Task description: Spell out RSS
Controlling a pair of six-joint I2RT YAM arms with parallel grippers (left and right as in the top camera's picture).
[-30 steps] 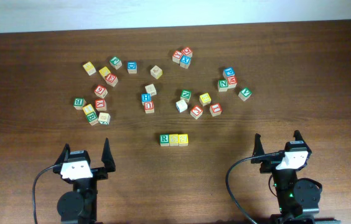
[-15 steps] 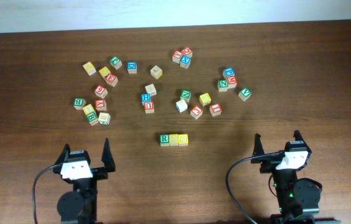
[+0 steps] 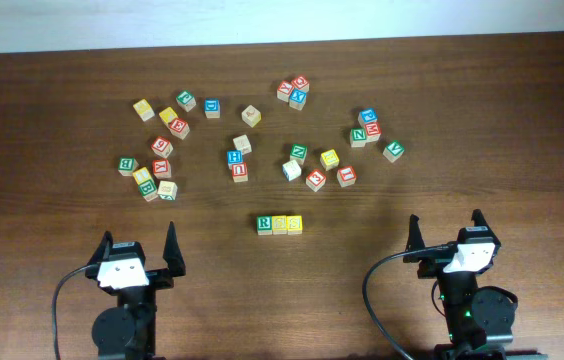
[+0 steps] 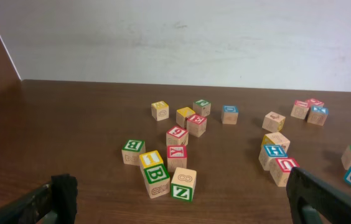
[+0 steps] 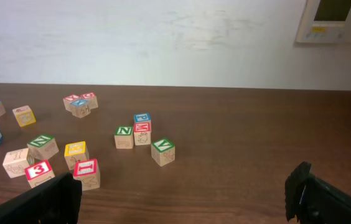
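Left gripper (image 3: 139, 240) sits at the near edge of the table (image 3: 42, 220), fingers spread wide, nothing between them. Right gripper (image 3: 445, 222): same reading, jaws wide and nothing held.

You will find the three task cubes in one straight row on the near half of the table, between the two grippers and a little farther out than both. The R cube (image 3: 264, 224) is green-edged and stands at the left end. The two yellow-edged cubes (image 3: 288, 224) follow on its right, and the three touch side to side. From overhead you can read the R, but the faces of the yellow pair are too small to make out.

The row lies nearer your left gripper than your right and well apart from both. Neither gripper touches it.

Loose cubes (image 3: 251, 115) are scattered beyond the row in several clusters across the middle of the table. Each wrist camera looks out over some of them toward a pale wall (image 4: 175, 37).
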